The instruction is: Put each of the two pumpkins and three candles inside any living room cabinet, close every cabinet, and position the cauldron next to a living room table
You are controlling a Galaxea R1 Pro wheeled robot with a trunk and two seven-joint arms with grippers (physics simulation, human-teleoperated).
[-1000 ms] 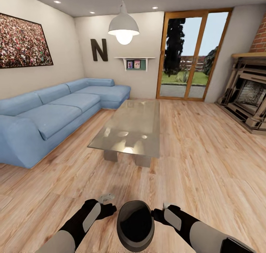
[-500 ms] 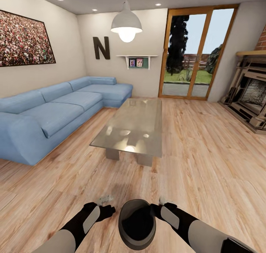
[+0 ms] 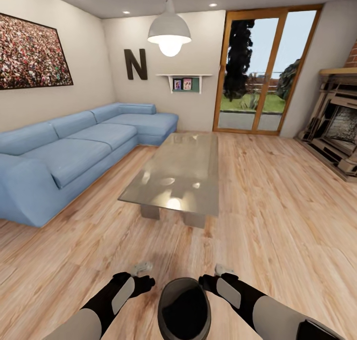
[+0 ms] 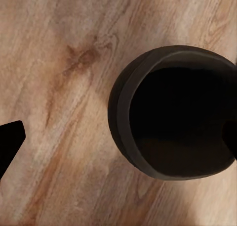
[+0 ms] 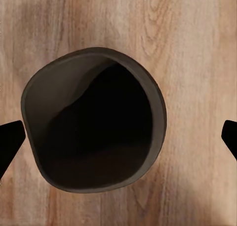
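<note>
Head view: the black cauldron (image 3: 184,307) sits low between the left hand (image 3: 144,276) and right hand (image 3: 212,276), short of the glass-topped coffee table (image 3: 176,173). Left wrist view: fingers spread over the cauldron (image 4: 175,118). Right wrist view: fingers spread, straddling the cauldron (image 5: 94,119) above the wood floor (image 5: 192,48).

You can read one sign: a big dark letter "N" (image 3: 135,64) mounted on the far wall (image 3: 198,37), above the blue sofa (image 3: 74,151) (nothing else is legible).
</note>
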